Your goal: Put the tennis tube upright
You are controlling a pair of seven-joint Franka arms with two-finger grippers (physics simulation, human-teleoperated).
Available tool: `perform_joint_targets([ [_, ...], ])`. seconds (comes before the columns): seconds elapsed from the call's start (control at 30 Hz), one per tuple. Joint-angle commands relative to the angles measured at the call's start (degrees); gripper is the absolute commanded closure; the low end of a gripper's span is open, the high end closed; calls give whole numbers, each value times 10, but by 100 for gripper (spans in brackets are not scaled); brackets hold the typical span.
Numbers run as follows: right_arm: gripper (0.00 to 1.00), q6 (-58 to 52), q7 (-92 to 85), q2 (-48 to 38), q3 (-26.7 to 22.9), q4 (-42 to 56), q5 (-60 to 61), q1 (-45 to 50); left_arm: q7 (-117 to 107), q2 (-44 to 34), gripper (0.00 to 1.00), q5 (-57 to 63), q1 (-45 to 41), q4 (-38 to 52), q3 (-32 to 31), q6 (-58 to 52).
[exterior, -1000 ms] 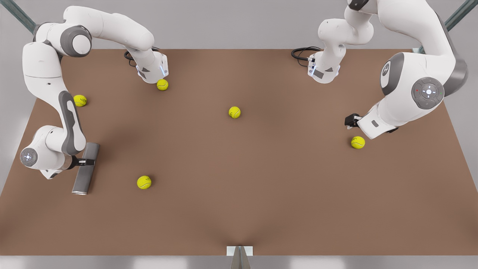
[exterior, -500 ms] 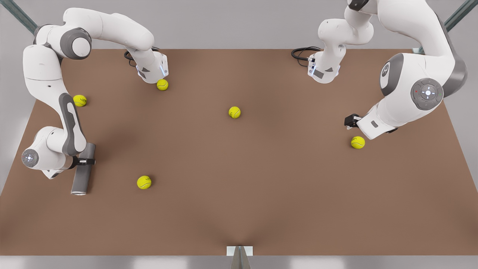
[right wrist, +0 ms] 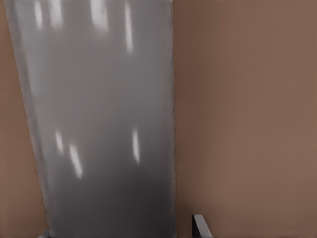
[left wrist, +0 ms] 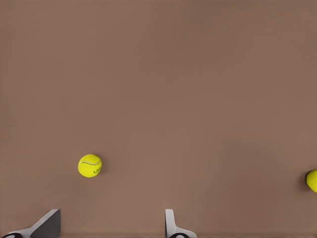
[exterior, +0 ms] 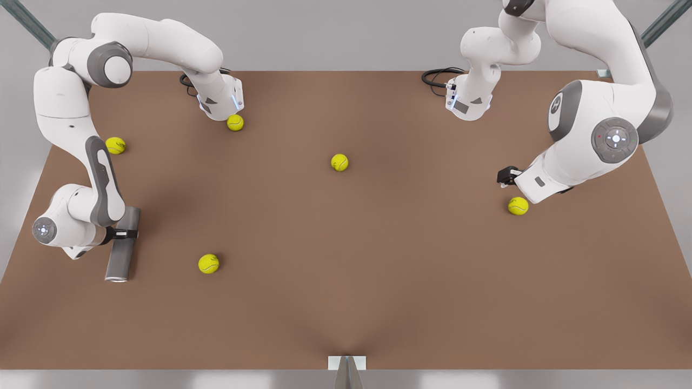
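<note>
The tennis tube (exterior: 120,258) lies flat on the brown worktop (exterior: 378,281) near the front view's left edge. Its shiny silver rim (exterior: 115,279) points toward the near side of the worktop. It is not upright.

The right gripper (exterior: 127,234) sits low over the tube's middle, reaching in from the front view's left, with its dark fingers laid across the tube's width. In the right wrist view the tube (right wrist: 104,124) is a broad grey band with pale glints running along it. One of the fingers (right wrist: 199,225) stands just beside its edge. I cannot tell whether the fingers are pressed onto the tube or only straddle it.

The left gripper (exterior: 505,175) waits above the worktop toward the front view's right, well apart from the tube. Its fingers (left wrist: 171,225) are spread wide with nothing between them, and two tennis balls lie on the worktop beyond.

Five yellow-green tennis balls are scattered about. One ball (exterior: 208,263) is near the tube, one (exterior: 115,145) lies toward the far left, and one (exterior: 235,122) is by the base of the arm on the front view's left. Another (exterior: 339,162) lies mid-worktop, and the last (exterior: 518,205) is just beside the left gripper.
</note>
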Motion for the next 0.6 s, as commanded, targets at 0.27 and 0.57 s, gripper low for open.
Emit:
perform_joint_targets([
  [0.27,15,-1,0,0,0,0,0,3,-2,0,0,-1,0,-4,0,0],
  [0.57,22,-1,0,0,0,0,0,4,-3,0,0,-1,0,-4,-1,0],
])
